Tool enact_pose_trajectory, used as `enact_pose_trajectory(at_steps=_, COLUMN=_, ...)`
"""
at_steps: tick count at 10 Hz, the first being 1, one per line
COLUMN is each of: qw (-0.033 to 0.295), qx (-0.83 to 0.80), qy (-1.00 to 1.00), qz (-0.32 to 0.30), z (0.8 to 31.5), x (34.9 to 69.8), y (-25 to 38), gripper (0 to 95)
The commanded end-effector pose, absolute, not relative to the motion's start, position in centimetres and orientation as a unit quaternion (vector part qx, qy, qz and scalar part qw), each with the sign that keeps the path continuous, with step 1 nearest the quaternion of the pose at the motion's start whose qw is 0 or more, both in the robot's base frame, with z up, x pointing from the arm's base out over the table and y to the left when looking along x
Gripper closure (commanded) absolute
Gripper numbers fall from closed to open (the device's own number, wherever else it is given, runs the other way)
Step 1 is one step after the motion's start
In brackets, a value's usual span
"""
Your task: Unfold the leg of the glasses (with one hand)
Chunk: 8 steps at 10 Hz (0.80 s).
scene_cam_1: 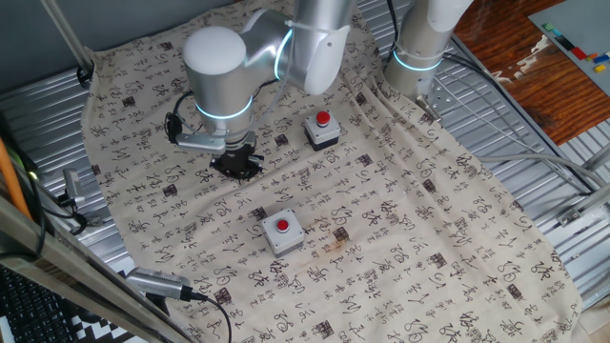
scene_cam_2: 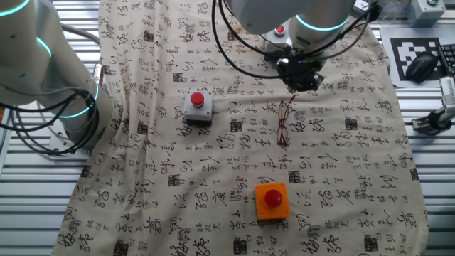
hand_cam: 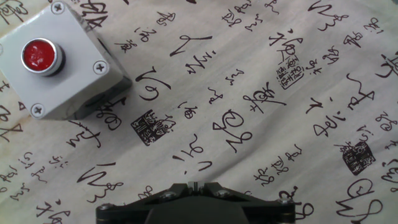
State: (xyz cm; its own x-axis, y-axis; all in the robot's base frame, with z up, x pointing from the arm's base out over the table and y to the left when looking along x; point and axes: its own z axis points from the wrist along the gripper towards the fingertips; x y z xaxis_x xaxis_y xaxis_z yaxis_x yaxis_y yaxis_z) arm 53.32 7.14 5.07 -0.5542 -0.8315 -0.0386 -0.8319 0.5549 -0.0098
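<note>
Nothing done yet: glasses lie folded on cloth, at 7 o'clock of end effector, untouched; its fingers pressed together, empty.

**Glasses: position and state**

The glasses are seen lying on the printed cloth in the other fixed view only, as a thin reddish-brown wire frame with clear lenses. The frame is laid lengthwise, running away from the camera. Leg position cannot be made out at this size.
</note>
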Motion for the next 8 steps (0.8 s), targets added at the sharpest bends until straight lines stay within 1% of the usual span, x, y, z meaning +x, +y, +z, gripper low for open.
enact_pose_trajectory(at_steps=1, qw=0.017, qx=-0.472, qy=0.881, qz=0.001, z=5.07, x=53.34, y=7.08, gripper=95.0)
enact_pose_trajectory(at_steps=8, qw=0.014, qx=-0.477, qy=0.879, qz=-0.003, z=5.2, x=53.48, y=6.61, gripper=95.0)
